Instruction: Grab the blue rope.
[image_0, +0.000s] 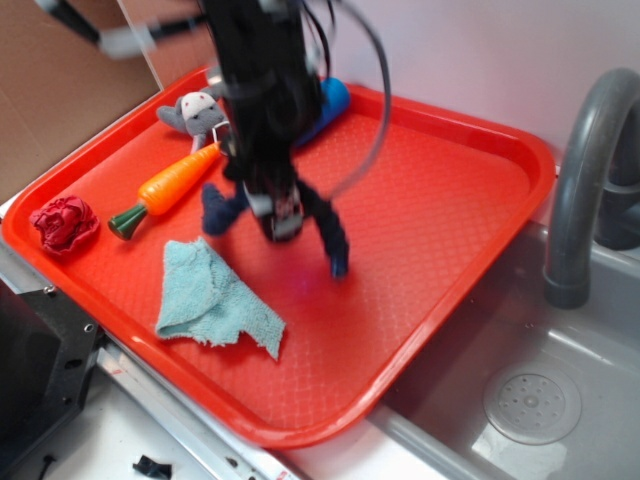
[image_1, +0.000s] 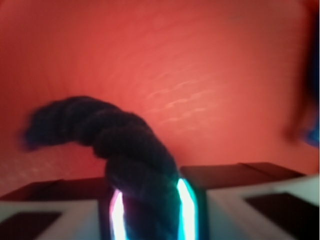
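Blue rope (image_0: 325, 225): held near the middle of the red tray (image_0: 440, 190), its capped end trailing toward 5 o'clock. Hand (image_0: 278, 215): pinching the rope's middle, the cord sitting between both fingers (image_1: 50, 212) in the wrist view. Carrot (image_0: 170, 187) at 9 o'clock of the hand; teal cloth (image_0: 215, 300) at 7 o'clock

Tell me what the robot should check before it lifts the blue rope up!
1. Rope between the jaws: ok, the blue rope runs between them in the wrist view.
2. Jaws closed tight: looks ok; the gripper hugs both sides of the rope.
3. Both rope ends free: ok, nothing lies on them.
4. Teal cloth out of the way: ok, apart from the rope.
5. Toy carrot not caught: ok, it lies beside the rope.
6. Rope off the red tray: cannot tell.
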